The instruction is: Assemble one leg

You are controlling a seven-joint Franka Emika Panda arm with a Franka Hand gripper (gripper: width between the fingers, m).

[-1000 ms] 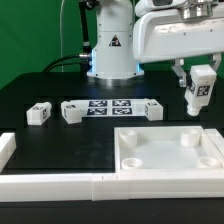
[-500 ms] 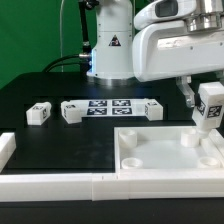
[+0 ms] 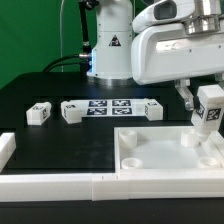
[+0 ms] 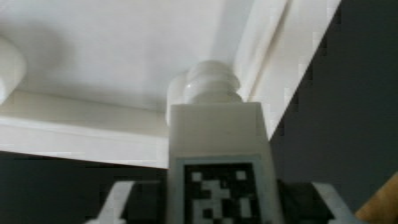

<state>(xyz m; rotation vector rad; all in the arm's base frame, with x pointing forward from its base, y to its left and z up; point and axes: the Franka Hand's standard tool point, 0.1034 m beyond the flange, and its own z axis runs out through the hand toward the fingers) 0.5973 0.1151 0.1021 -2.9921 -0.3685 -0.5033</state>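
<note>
Between the fingers of the pincer (image 3: 203, 96), the leg (image 3: 209, 112) hangs clamped upright, its marker facing the exterior camera. Compared with 1 second ago, the arm has carried it down and across, from open air behind the panel to a spot over the far corner of the white panel (image 3: 165, 158), which lies directly beneath the pincer. Over the last 0.5 second it has hardly moved.

In the wrist view the leg (image 4: 217, 140) fills the middle. Its peg end (image 4: 210, 78) points away from the pincer's tips at the panel's raised rim and the hollow beside it. I cannot tell whether the peg already touches the panel.

I judge that the carry is still going on, toward the panel's near right corner recess. The next move calls for going on to that recess while lowering slowly, since a tilted peg could catch on the rim.

Well off to the side of the pincer, toward the exterior view's left, 3 spare legs sit on the bench (image 3: 60, 140), the nearest (image 3: 153, 110) just beside the marker board (image 3: 110, 106).
</note>
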